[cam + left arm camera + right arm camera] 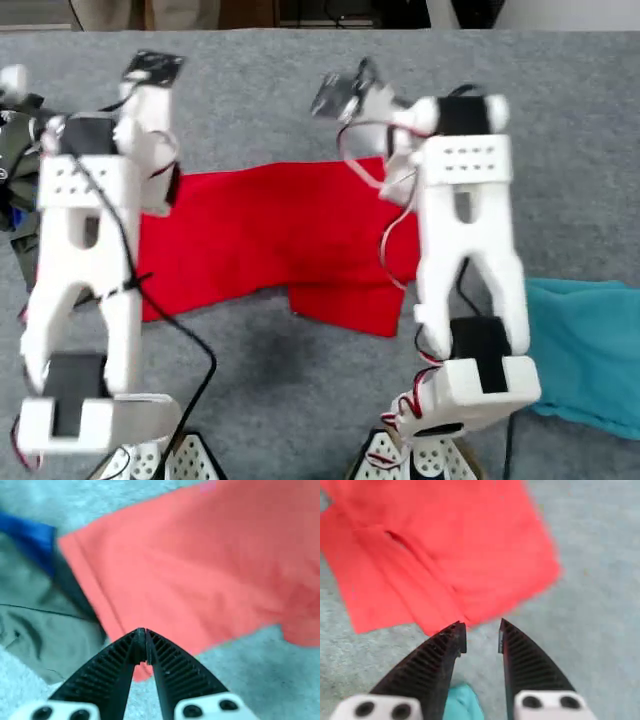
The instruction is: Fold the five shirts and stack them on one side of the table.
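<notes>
Soft, even light fills my worktop, probably from overhead. The red shirt glows bright; a thin shadow lines its near edge. My left claw and right claw show as flat, dark shapes against it.

The table is covered by a grey, fuzzy cloth. Beyond its far edge, brown and dark shapes are seen, too blurred to be named.
</notes>
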`<act>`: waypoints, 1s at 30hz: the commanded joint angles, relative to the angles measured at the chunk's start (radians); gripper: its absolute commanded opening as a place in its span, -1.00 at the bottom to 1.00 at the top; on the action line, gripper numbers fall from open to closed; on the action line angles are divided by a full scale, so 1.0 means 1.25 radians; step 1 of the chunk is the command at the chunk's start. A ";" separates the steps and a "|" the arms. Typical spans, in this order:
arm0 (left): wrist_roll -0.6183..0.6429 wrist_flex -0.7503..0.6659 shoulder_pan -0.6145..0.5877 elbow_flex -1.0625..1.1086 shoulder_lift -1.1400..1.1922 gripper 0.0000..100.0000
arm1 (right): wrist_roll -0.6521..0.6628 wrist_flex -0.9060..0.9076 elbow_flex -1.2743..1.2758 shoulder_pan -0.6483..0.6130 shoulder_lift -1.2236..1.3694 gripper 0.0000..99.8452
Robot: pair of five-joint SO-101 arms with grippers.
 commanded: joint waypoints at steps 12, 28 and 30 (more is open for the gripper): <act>-0.002 -0.150 -0.329 0.161 0.029 -0.96 | -0.033 -0.036 0.021 -0.253 0.106 -0.73; -0.007 -0.129 -0.408 0.214 0.045 -0.96 | -0.042 -0.023 0.120 -0.276 0.115 -0.51; -0.007 -0.141 -0.405 0.226 0.045 -0.96 | -0.044 -0.023 0.142 -0.276 0.114 -0.51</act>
